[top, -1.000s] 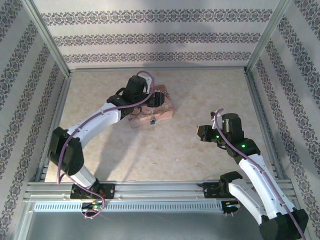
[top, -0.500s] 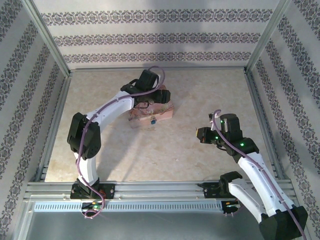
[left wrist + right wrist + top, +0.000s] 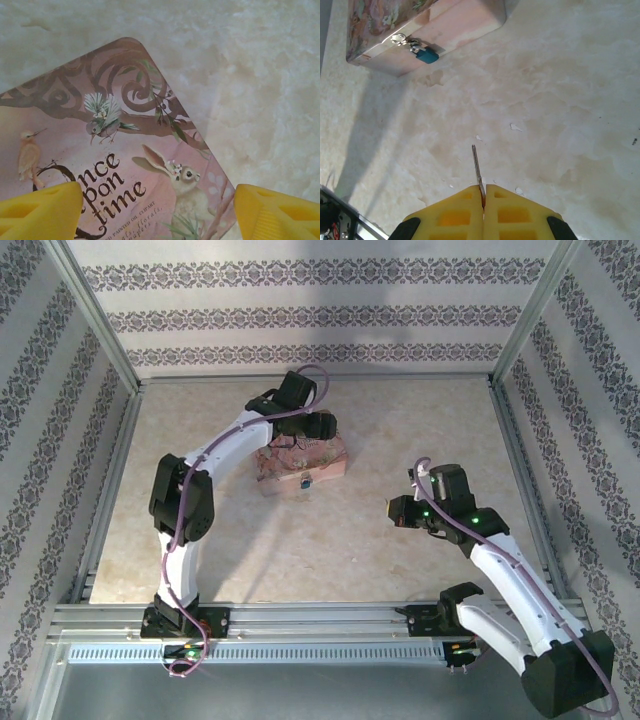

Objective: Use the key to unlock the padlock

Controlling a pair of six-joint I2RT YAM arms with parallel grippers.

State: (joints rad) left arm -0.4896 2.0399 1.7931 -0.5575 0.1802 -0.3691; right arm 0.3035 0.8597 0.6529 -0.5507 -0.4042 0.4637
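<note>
While the right jaws are clamped shut on the key (image 3: 476, 165), thin blade poking fwd, the padlock (image 3: 424, 54) hangs from the hasp on the pink tin's (image 3: 455, 22) front wall. The key is well apart from the tin, off its near-right side. The left jaws gape wide above the tin's lid, gripping nothing. Risks, imo: the key is pinched by a sliver, so off-axis contact w/ the keyhole could twist it or pop it out. The padlock dangles loose & may swing away, and the tin, unbraced, could slide on the table (image 3: 560, 100).
</note>
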